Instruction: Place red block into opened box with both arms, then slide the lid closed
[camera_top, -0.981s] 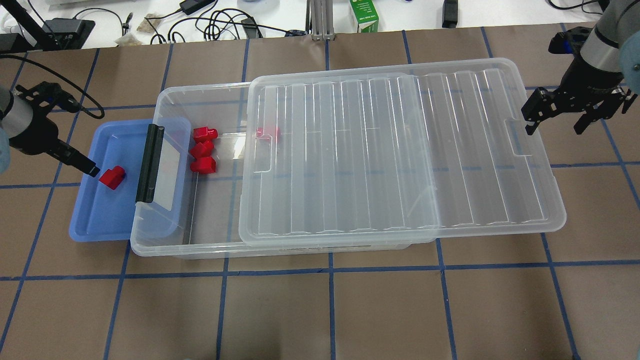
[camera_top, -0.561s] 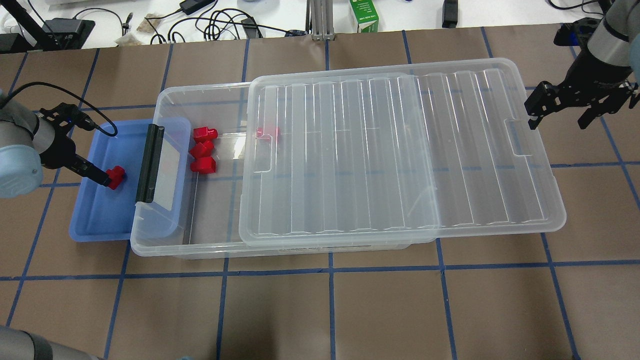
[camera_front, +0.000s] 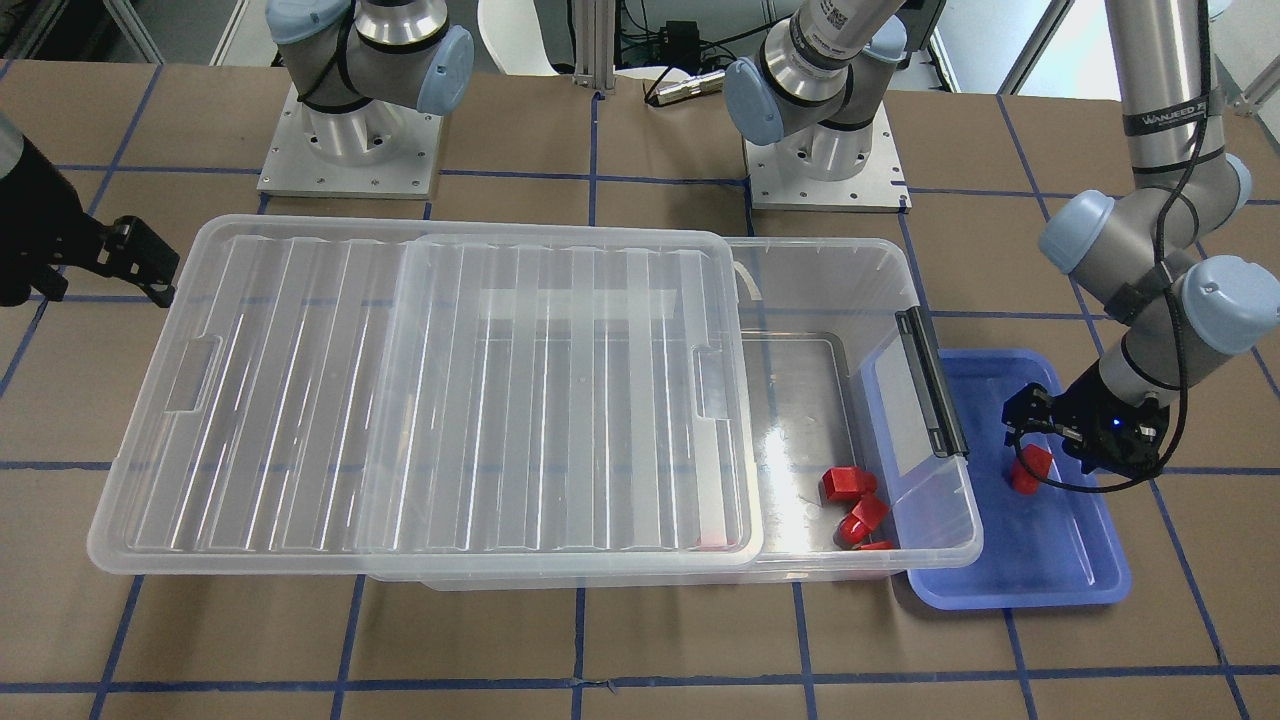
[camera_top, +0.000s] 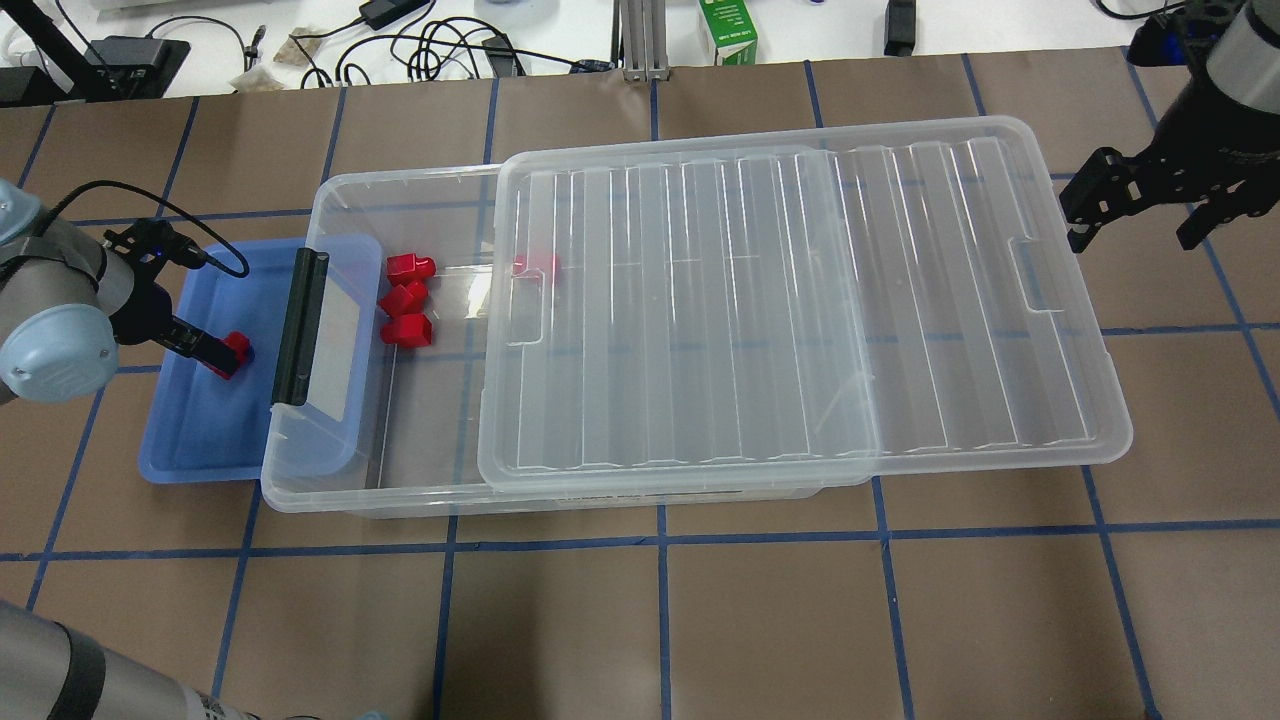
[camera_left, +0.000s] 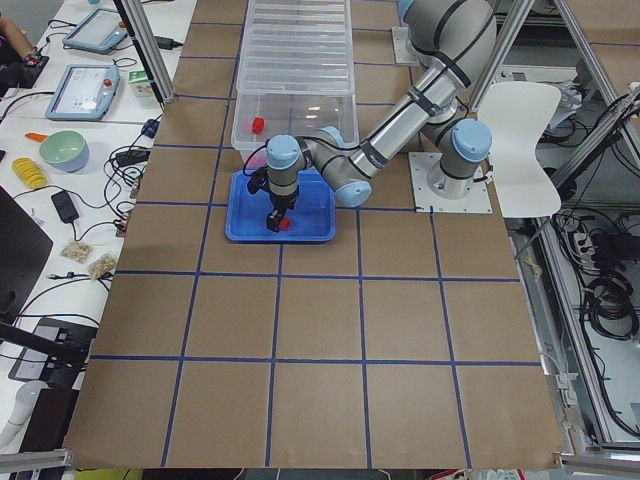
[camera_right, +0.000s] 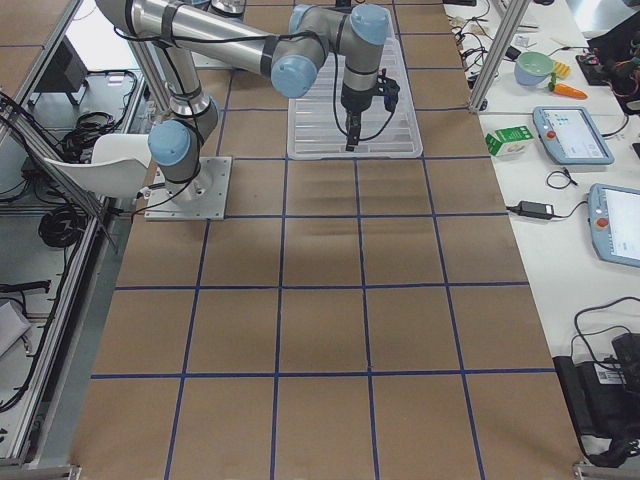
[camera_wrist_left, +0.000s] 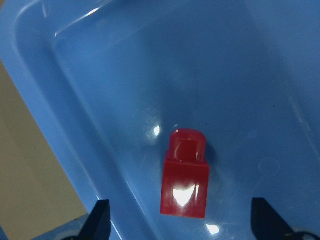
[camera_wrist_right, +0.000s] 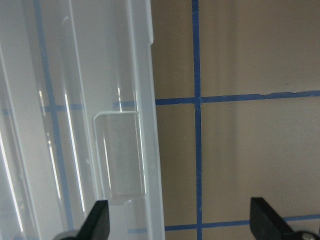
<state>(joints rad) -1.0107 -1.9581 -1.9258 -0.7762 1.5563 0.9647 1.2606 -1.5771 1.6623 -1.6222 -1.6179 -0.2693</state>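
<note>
As seen from the front-facing camera, the left arm (camera_front: 1150, 250) is bent down into the blue tray (camera_front: 1060, 585), and the red block (camera_front: 1030, 470) is found directly beneath the left jaws, on the tray floor. The box (camera_front: 830, 243) is set just beyond those jaws, and the lid (camera_front: 420, 400) is slid partly off it, so that the end nearest the left jaws is uncovered. Other red blocks (camera_front: 850, 487) are seen in that uncovered end. The right arm (camera_front: 45, 240) is held just off the lid's far end.

From overhead, the red block (camera_top: 238, 345) is framed by the left jaws inside the tray, with the black bar (camera_top: 300, 325) of the box just past them. The right jaws are spread and are held above the counter (camera_top: 700, 620), just beside the lid's notched short edge.

In the exterior left view, the left jaws are pointed straight down at the block (camera_left: 284, 224).

In the exterior right view, the right jaws are hung over the lid's near end.

Through the left wrist camera, the left jaws are shown wide open. Their fingertips (camera_wrist_left: 100, 220) are set well apart, and the block (camera_wrist_left: 185, 180) is lying between them with bare tray floor on either side, so nothing is gripped.

Through the right wrist camera, the right jaws are shown equally wide open and empty. One fingertip is placed over the lid's rim beside the notch (camera_wrist_right: 120, 155), the other over the bare counter.
</note>
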